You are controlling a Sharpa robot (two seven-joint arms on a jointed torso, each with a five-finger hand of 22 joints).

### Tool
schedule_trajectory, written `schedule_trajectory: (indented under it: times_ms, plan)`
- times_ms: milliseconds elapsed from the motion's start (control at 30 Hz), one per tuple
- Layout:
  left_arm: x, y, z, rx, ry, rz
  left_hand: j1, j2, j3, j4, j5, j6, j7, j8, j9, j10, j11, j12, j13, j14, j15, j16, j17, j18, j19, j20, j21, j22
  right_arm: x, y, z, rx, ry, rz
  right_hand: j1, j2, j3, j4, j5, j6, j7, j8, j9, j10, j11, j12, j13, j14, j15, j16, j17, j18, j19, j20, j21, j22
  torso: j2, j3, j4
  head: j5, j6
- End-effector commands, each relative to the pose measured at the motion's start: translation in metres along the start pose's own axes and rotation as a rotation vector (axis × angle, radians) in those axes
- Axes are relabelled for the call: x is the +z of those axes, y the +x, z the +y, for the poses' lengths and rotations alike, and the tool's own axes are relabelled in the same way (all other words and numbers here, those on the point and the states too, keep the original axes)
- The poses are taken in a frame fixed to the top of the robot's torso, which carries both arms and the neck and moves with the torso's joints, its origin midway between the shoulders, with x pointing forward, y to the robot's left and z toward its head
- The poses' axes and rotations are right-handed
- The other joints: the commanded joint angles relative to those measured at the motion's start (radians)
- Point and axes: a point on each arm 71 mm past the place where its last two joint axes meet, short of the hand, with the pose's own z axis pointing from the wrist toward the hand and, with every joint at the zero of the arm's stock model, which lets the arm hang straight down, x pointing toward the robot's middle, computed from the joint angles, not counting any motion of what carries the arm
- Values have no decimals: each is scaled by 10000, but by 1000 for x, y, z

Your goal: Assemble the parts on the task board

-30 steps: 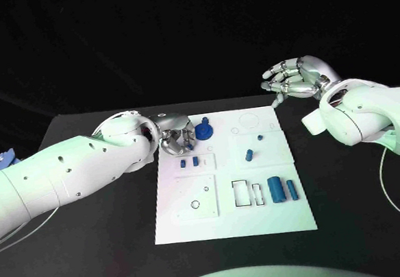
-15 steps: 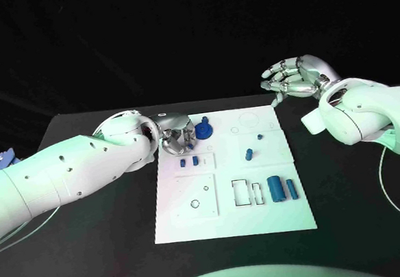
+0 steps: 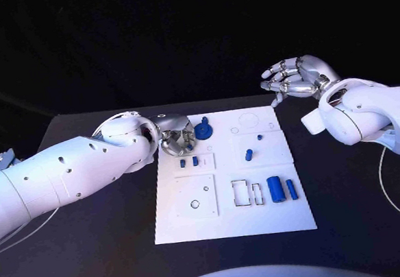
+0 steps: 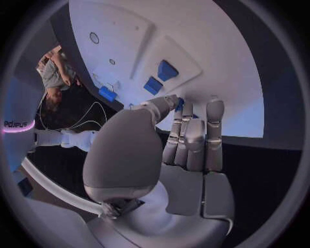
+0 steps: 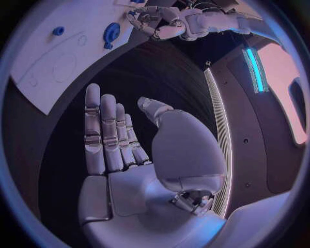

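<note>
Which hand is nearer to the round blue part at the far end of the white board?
The left hand. It is right beside the round blue part, over the task board's far left corner. The right hand is raised beyond the board's far right corner, clearly apart.

Left robot hand (image 3: 174,139) low, right robot hand (image 3: 295,77) raised, fingers spread.

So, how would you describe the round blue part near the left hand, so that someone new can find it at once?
Start at the white task board in the middle of the black table and go to its far left corner, where the left hand is. The round blue part lies there, just beside the fingers. It is a flat disc, while the other blue parts nearby are small blocks or cylinders.
</note>
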Motion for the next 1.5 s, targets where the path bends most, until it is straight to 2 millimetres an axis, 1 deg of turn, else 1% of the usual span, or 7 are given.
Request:
schedule_trajectory:
  times_ms: [33, 433, 800, 1200, 1367, 1467, 1500]
  plan:
    - [0, 1, -1, -17, 61, 11, -75, -18, 45, 15, 0, -117, 30, -71, -21, -89, 18, -81, -10, -104, 9, -51, -90, -50, -114, -7, -68, -86, 0, 0, 1, -38, -110, -25, -2, 35, -15, -40, 41, -50, 426, 11, -10, -46, -6, 40, -11, -57, -18, -18, -16, 111, 73, -26, -36, -10, 3, -5, 3, 6, 2]
    - [0, 1, 0, -31, -9, -1, -167, -133, 118, 10, 0, -589, 174, -469, -94, -538, 194, -404, -30, -612, 158, -421, -992, 67, -551, 107, -483, -660, 0, 0, 1, -41, -99, -32, 9, 37, -23, -43, 46, -75, 428, 44, -30, -63, -4, 74, -78, -64, -18, -17, -26, 109, 109, -28, -81, -69, 7, -1, -8, 18, -6]
    - [-2, 1, 3, -66, -98, 10, -201, -192, 99, 6, -7, -700, 214, -563, -107, -719, 254, -464, -29, -791, 209, -569, -1310, 111, -720, 132, -649, -885, 0, -1, 0, -47, -69, -29, 8, 29, -29, -45, 44, -84, 431, 47, -35, -72, -1, 78, -91, -69, -15, -19, -29, 107, 112, -28, -92, -81, 5, 1, -5, 15, -13]
    - [-12, -2, 11, -222, -224, -318, -233, -315, -273, 46, 0, -1274, 114, -881, -119, -1681, 443, -461, 20, -1173, 380, -749, -1918, 133, -883, 247, -896, -1116, 1, -4, -3, -210, -14, 79, 92, -3, -13, -119, 19, -75, 441, 94, -57, -211, 15, -21, -226, -68, -14, -15, -42, 109, 160, -33, -128, -136, 0, -5, -8, 14, 13]
    - [-21, -9, 19, -817, -288, -738, -133, -261, -516, 65, 10, -1396, 155, -929, -94, -2078, 510, -420, 8, -1334, 440, -810, -2211, 134, -907, 302, -943, -1152, 2, -6, -6, -567, -23, 300, 305, -3, 178, -357, -129, 198, 385, 66, -268, -94, -48, -530, -763, 491, -139, 315, 15, 114, 704, -173, 153, -66, -13, -4, -6, 3, 30]
    - [-29, -19, 29, -2084, -341, -1300, -15, -149, -867, 165, 22, -1446, 245, -947, -59, -2441, 570, -358, -46, -1754, 495, -1100, -2963, 136, -986, 360, -1055, -1224, 3, -8, -9, -1098, -63, 682, 485, -17, 489, -596, -269, 574, 285, -111, -513, 305, -159, -1013, -1184, 1228, -304, 804, 149, 116, 1323, -353, 690, 215, -16, -6, -2, -6, 65]
    - [-31, -21, 32, -2546, -341, -1480, 35, -55, -1046, 277, 33, -1437, 313, -946, -41, -2594, 594, -318, -85, -2099, 516, -1392, -3591, 137, -1050, 383, -1162, -1290, 3, -8, -10, -1275, -72, 824, 514, -25, 714, -692, -342, 788, 246, -254, -658, 589, -207, -1310, -1410, 1616, -364, 1285, 527, 100, 1506, -432, 956, 384, -18, -7, -1, -12, 81]
